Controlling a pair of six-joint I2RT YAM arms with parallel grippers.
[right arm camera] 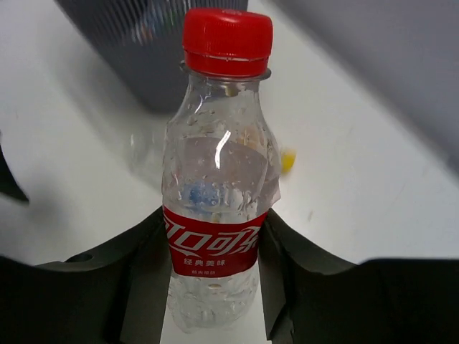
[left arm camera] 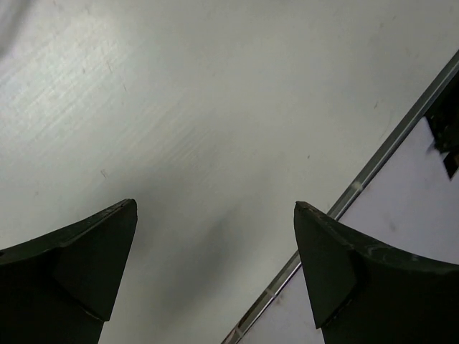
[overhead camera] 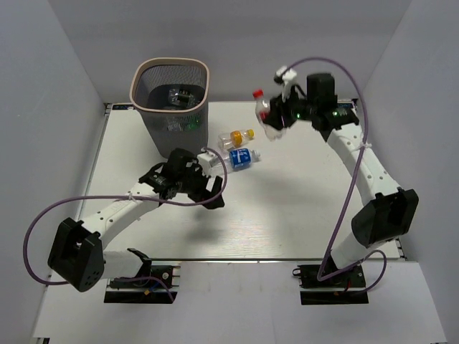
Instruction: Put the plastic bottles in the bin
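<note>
Clearly, right jaws pinch a red-capped bottle (right arm camera: 217, 188) (red label, white Chinese script), while left jaws stand spread.

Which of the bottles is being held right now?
The red-capped bottle with the red label, gripped between the fingers of the right gripper. The orange-capped bottle and the blue-labelled bottle both lie on the table near the bin.
</note>
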